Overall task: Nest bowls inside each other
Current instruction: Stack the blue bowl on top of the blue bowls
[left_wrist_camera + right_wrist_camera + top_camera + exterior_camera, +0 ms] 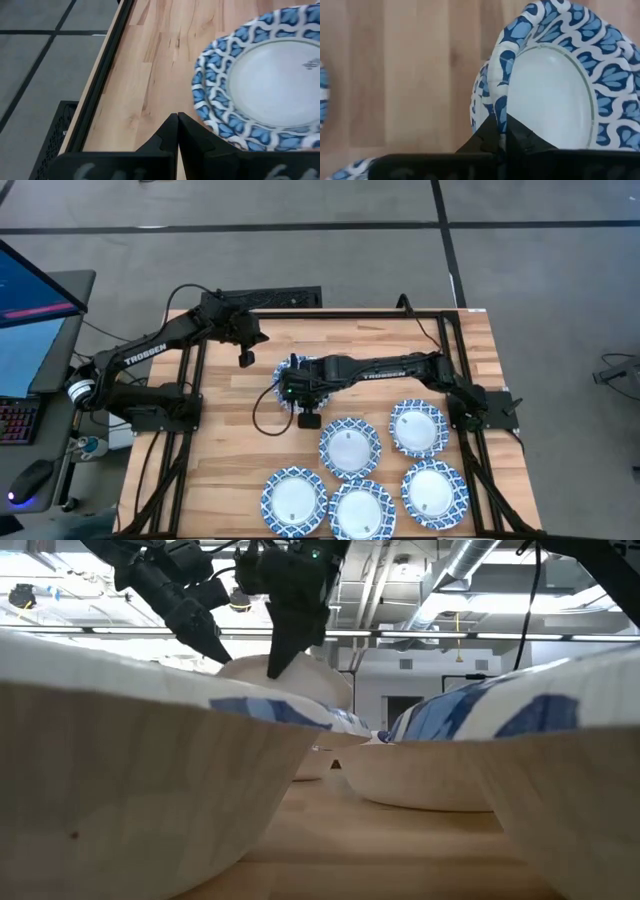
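The bowls sit on a wooden table (230, 430) in two groups. Five of them lie flat and apart on the near right part of the table: one at the middle (350, 447), one to its right (418, 427), and three along the near edge, at left (294, 500), centre (362, 511) and right (434, 493). Farther back, near the table's middle, is a small stack (260, 80) of at least two nested bowls, mostly hidden from above by the right arm (385, 368). That dark arm reaches leftward across the table from its base at the right side.

The right gripper (502, 131) is over the stack, and its fingers are pinched together on the patterned rim of the top bowl (555, 85), which stands tilted, its near edge lifted off the bowl beneath it (481, 102). From table height the dark fingers come down onto the pale underside of that raised bowl.

The left arm (150, 350) bends in from the left side, and the left gripper (177, 131) hangs just left of the stack with its fingers pressed shut on nothing, above bare wood. A black frame (190, 395) runs along the table's edges.
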